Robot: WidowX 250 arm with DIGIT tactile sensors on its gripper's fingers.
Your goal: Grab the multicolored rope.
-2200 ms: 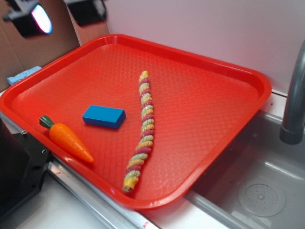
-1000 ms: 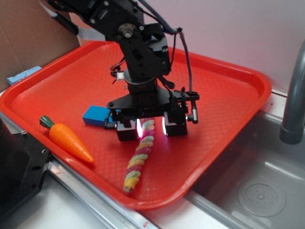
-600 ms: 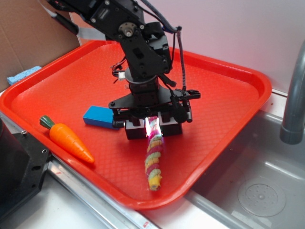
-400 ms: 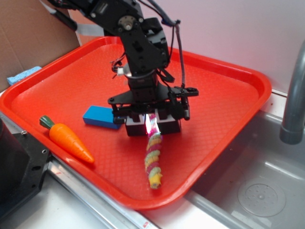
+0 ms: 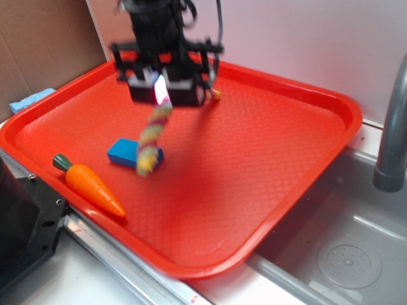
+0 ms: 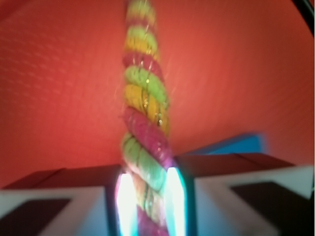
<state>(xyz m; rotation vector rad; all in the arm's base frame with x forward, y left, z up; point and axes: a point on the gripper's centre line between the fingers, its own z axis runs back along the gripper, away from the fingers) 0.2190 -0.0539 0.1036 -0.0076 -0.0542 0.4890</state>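
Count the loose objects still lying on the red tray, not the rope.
2: the blue block left of centre, partly behind the hanging rope, and the toy carrot at the near-left rim. The gripper could hide others.

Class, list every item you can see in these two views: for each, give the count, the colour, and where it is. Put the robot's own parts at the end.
multicolored rope: one, yellow, pink-red and light green, hanging from the tool above the tray
tray: one, red, beside the sink
block: one, blue, on the tray behind the rope's lower end
toy carrot: one, orange with green top, near the tray's front-left rim
sponge: one, light blue, behind the tray's left edge
sink: one, grey, right
faucet: one, grey, over the sink
tool: one, black, shut on the rope
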